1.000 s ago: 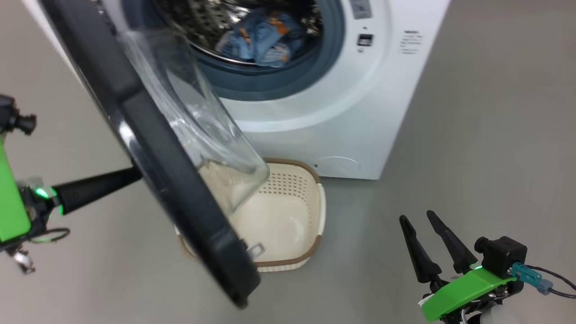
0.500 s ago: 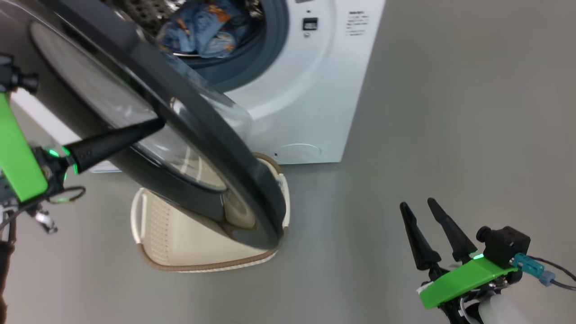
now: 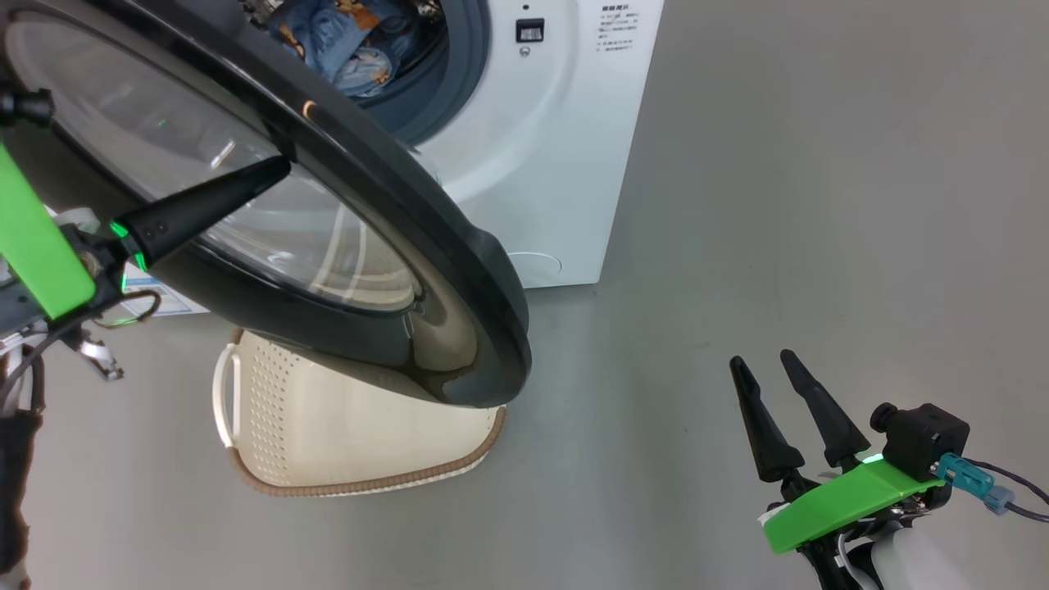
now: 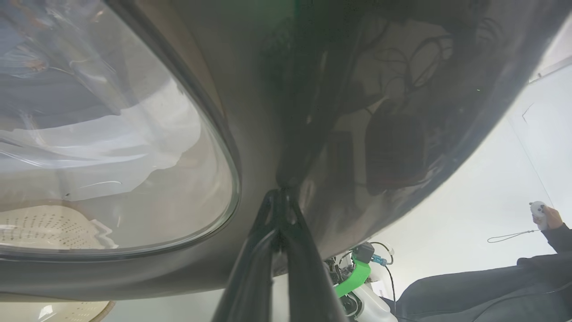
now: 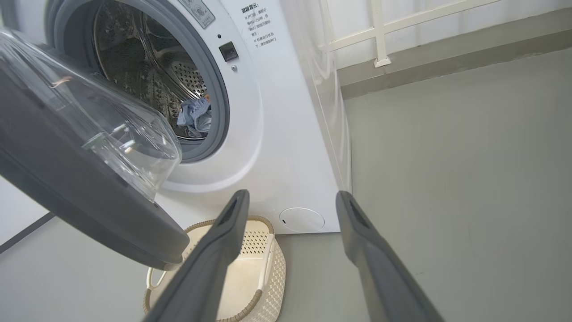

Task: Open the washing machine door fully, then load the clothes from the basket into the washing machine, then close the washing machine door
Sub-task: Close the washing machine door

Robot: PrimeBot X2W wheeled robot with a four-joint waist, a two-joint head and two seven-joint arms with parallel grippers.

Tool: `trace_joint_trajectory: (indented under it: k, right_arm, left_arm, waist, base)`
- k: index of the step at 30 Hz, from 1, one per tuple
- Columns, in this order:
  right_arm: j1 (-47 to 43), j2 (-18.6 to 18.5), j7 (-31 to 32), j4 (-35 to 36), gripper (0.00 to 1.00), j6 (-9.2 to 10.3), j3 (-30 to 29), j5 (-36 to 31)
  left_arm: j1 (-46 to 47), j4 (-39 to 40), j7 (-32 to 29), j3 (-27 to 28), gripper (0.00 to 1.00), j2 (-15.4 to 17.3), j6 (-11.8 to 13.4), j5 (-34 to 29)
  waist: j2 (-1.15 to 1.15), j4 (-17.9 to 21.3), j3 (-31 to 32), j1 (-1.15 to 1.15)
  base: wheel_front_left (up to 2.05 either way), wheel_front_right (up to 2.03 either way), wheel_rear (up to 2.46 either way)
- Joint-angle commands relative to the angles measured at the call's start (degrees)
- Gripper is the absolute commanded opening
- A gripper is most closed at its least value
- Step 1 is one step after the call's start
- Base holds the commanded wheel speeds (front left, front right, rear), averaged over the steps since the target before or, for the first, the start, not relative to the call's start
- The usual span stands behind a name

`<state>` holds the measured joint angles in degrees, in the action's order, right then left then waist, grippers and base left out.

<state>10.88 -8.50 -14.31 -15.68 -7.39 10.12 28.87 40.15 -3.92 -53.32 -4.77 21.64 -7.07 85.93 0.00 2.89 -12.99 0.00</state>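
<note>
The washing machine door (image 3: 459,270) stands partly swung over the basket (image 3: 328,442), its black rim and glass window (image 4: 111,134) facing me. My left gripper (image 3: 279,166) is shut, its tip (image 4: 281,194) pressed against the door's outer face at the rim's inner edge, holding nothing. The white washing machine (image 3: 541,147) is behind it, and the blue printed clothes (image 3: 352,41) lie inside the drum (image 5: 194,114). My right gripper (image 3: 764,362) hangs open over the floor at the lower right, away from the machine; in its own wrist view its gripper (image 5: 290,201) holds nothing.
The cream basket (image 5: 250,268) sits on the grey floor right in front of the machine, beneath the door's lower edge. A round cap (image 5: 301,219) is low on the machine's front. A person's hand (image 4: 543,214) with a controller shows far right. Open floor lies to the right.
The door has swung from edge-on to showing its outer face, moving toward the machine with my shut left gripper against it. The head camera has shifted too. The right gripper stays open in place.
</note>
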Motion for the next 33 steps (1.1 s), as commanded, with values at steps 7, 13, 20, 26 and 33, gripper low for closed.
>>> trace_joint_trajectory:
  k: [7, 13, 20, 26, 33]
  right_arm:
    - [0.45, -0.04, -0.69, 1.12, 1.00, -0.10, 1.10, -0.42]
    - [-0.03, -0.33, -0.69, 0.92, 1.00, -0.10, 1.24, -0.41]
    - [-0.65, -1.08, -0.69, 0.85, 1.00, -0.10, 1.31, -0.39]
    - [-1.23, -1.93, -0.69, 0.89, 1.00, -0.10, 1.28, -0.41]
    - [-1.79, -3.04, -0.69, 1.02, 1.00, -0.10, 0.74, -0.26]
  left_arm:
    - [-1.97, 1.94, 1.45, 1.80, 0.00, 3.86, -0.42, -0.06]
    - [-5.92, 2.60, 2.92, 2.37, 0.00, 4.67, -0.42, -0.08]
    - [-12.27, 2.67, 7.33, 3.63, 0.52, 5.39, -0.42, -0.97]
    - [-17.72, 2.32, 12.97, 4.21, 1.00, 5.96, -0.42, -1.96]
    - [-24.91, 1.93, 22.60, 2.79, 1.00, 6.05, -0.42, -3.95]
  waist:
    - [0.00, -1.57, 1.38, 0.00]
    - [0.00, -2.59, 2.46, 0.00]
    - [0.00, -3.68, 3.46, 0.00]
    - [0.00, -4.28, 4.13, 0.00]
    - [0.00, -4.58, 4.26, 0.00]
  base:
    - [0.00, 0.00, 0.00]
    - [0.00, 0.00, 0.00]
    - [0.00, 0.00, 0.00]
    - [0.00, 0.00, 0.00]
    - [0.00, 0.00, 0.00]
